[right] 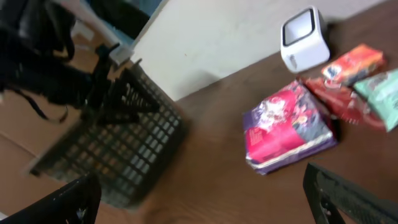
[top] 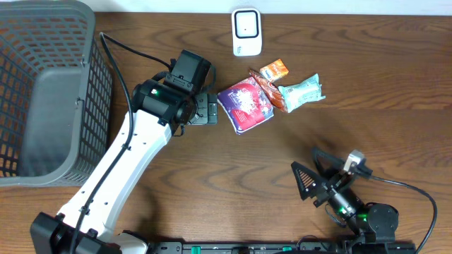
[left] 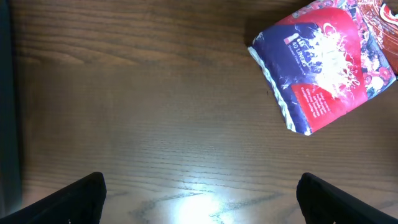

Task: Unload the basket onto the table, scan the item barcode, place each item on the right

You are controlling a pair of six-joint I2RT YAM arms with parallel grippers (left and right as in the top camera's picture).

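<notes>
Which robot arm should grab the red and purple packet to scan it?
The left one, probably. The left gripper sits open right beside the red and purple packet, pointing down at bare table. The right gripper, also open, is much farther from it.

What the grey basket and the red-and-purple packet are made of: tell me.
Basket: looks like moulded grey plastic, matt, with an open lattice wall. Packet: probably thin plastic film, slightly glossy, printed, with a crimped edge seam.
</notes>
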